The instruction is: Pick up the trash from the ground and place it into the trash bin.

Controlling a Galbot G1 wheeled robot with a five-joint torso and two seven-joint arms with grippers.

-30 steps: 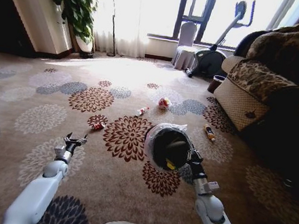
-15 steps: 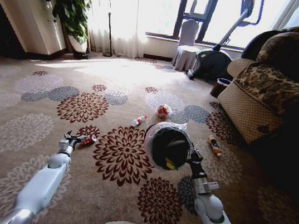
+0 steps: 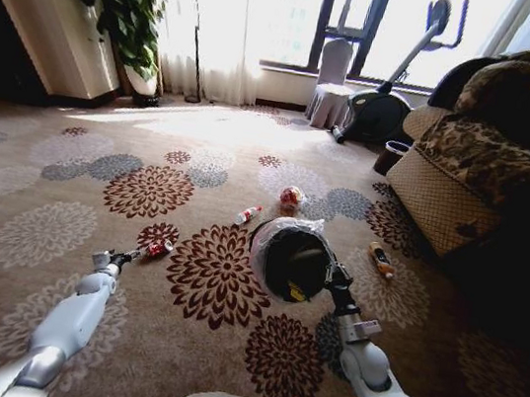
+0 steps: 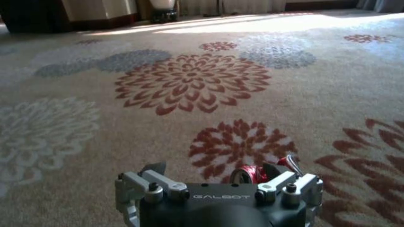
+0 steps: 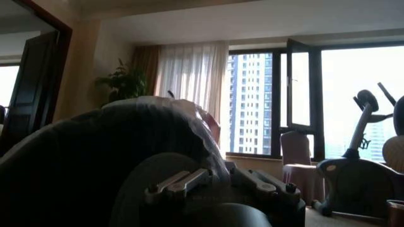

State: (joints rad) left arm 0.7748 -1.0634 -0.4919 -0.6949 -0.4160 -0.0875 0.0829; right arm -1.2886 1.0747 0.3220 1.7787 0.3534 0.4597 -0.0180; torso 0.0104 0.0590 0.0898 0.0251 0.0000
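The lined trash bin (image 3: 291, 257) is gripped at its rim by the right gripper (image 3: 332, 273); the left gripper (image 3: 126, 257), spread wide, is held just short of the red can (image 3: 158, 247).

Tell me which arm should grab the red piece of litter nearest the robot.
Left. Its left gripper sits right at the red litter, while the right gripper is holding the trash bin.

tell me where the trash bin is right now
In the head view the trash bin sits at centre on the carpet, gripped at its rim by the right pincer, with a red-white wad beyond it and a small bottle to its right.
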